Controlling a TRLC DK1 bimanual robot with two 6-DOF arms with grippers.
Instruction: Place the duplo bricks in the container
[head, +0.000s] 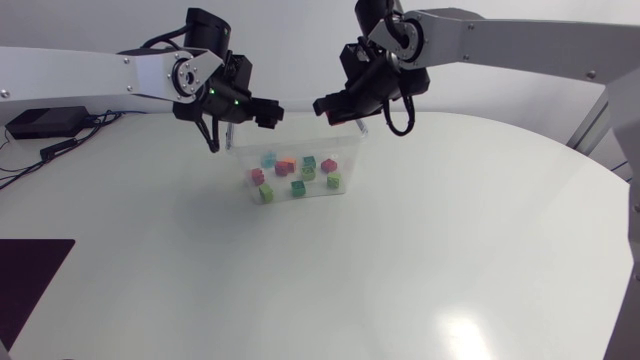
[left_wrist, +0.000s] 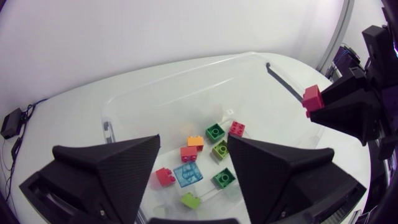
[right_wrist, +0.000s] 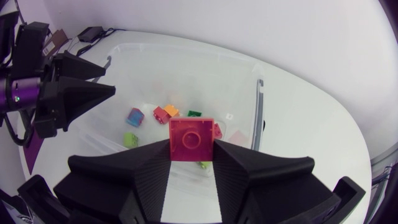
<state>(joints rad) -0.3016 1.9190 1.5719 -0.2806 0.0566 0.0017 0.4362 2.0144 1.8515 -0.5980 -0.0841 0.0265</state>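
Observation:
A clear plastic container (head: 238, 150) stands at the table's far middle with several duplo bricks in it: red, orange, blue, lime and green. My left gripper (head: 270, 113) hovers over its left end, open and holding nothing. In the left wrist view the light blue brick (left_wrist: 188, 175) is still falling and a red brick (left_wrist: 165, 177) lies on the container floor under the open fingers (left_wrist: 112, 168). My right gripper (right_wrist: 191, 155) hangs over the container's right end, shut on a red brick (right_wrist: 191, 140). This red brick (left_wrist: 313, 98) also shows in the left wrist view.
The white table (head: 450, 250) spreads wide in front of and to the right of the container. A black box with cables (head: 40, 123) sits at the far left edge. A dark panel (head: 30, 275) lies at the front left.

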